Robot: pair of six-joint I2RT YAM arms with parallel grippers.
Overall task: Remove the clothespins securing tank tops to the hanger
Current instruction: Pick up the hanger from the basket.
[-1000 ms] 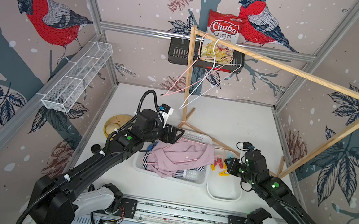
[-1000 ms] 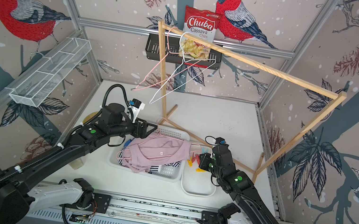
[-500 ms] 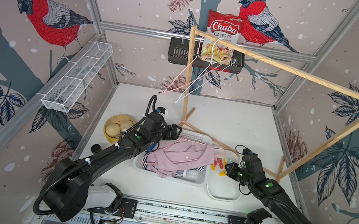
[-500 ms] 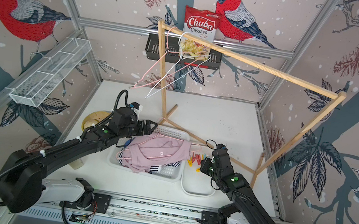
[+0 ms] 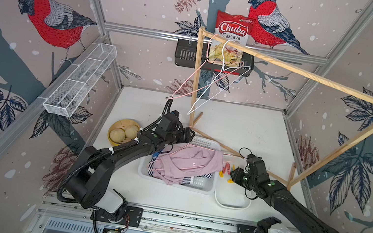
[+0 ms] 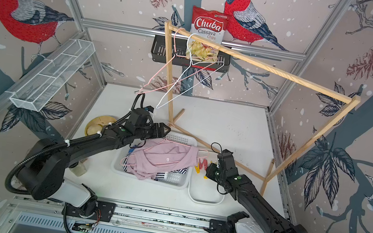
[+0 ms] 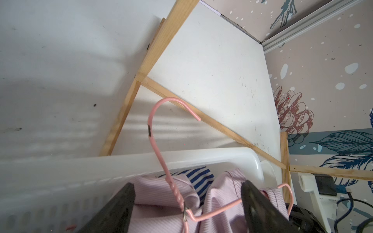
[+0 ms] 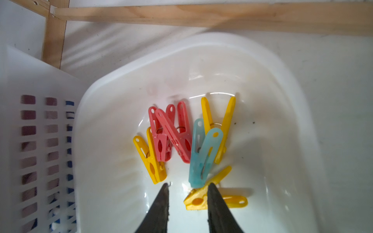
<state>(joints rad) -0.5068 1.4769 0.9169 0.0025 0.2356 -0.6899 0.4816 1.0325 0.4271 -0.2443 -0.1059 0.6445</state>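
Note:
Several clothespins, yellow, red-pink and teal, lie heaped in the white tray. My right gripper hangs open just over them, and a yellow clothespin lies loose on the tray floor under its fingertips. The mauve-pink tank top is crumpled in the white basket with a pink wire hanger on it. Under it shows the striped tank top. My left gripper is open, its jaws standing on either side of the hanger's twisted neck, not touching it.
The wooden clothes rail spans the back and right, its foot bars lying on the table behind basket and tray. Two bare wire hangers dangle from its left end. A bamboo steamer sits left of the basket.
My right gripper has opened and the teal clothespin it held now lies in the tray. My left arm has settled lower at the basket's far rim. The hangers on the rail have swung.

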